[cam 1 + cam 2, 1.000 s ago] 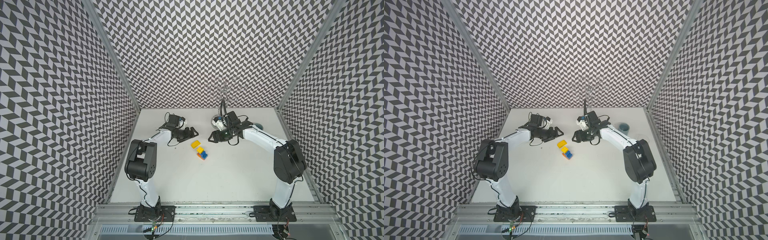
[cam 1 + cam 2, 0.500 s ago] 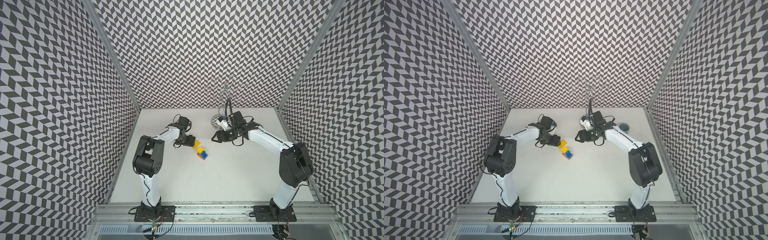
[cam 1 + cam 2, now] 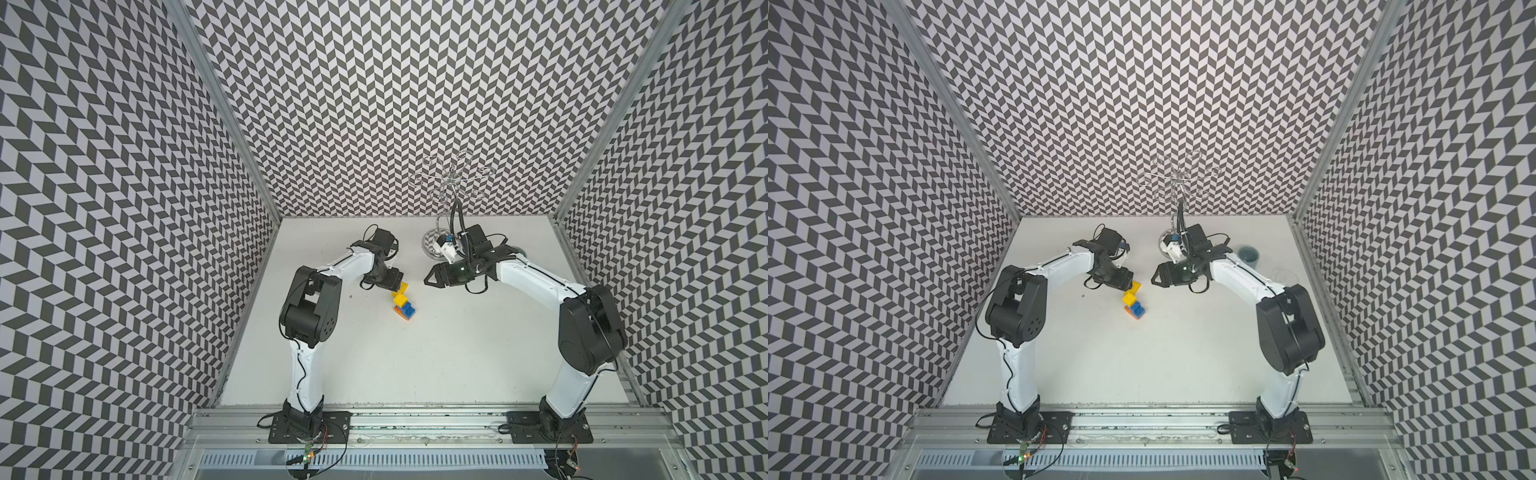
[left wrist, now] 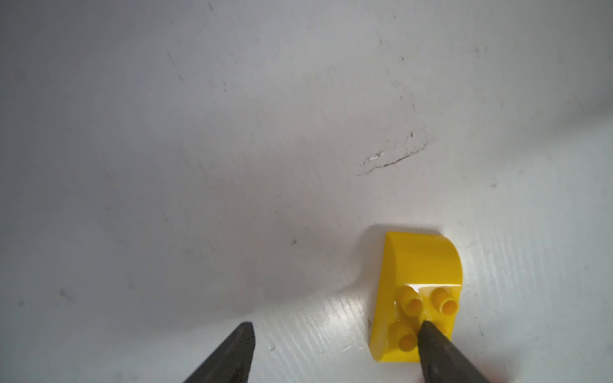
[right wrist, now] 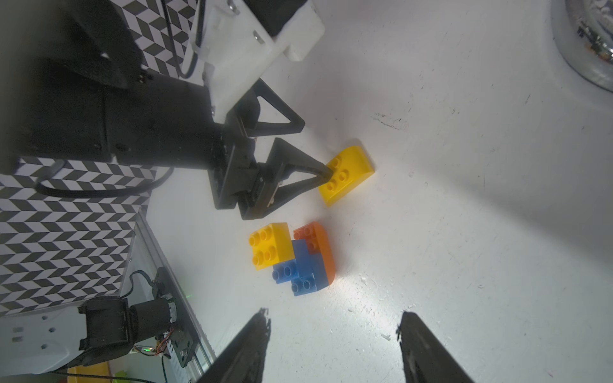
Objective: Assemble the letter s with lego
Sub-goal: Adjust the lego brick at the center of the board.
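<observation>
The left gripper (image 4: 336, 326) is low over the table (image 4: 232, 132), jaws spread wide with nothing pinched between them. 1 fingertip (image 4: 434, 345) sits right on the studs of the loose yellow brick (image 4: 419, 265), the curved one with 4 studs, which lies flat on its own. The other fingertip hangs over bare table beside it.

Near that brick but apart from it lies the joined cluster (image 5: 298, 262). It has a yellow square (image 5: 270, 243) with 4 studs at one end, 2 blue bricks (image 5: 308, 278) in the middle, and the orange brick (image 5: 323, 252) at the other end, partly under the blue. In both top views the cluster sits between the 2 arms, closer to the left one.

The right gripper (image 5: 335, 314) hovers on the opposite side, jaws parted and empty, pointing toward the bricks and clear of them. Behind it stand a wire stand (image 3: 451, 183) and a grey cup (image 3: 1249, 255).
</observation>
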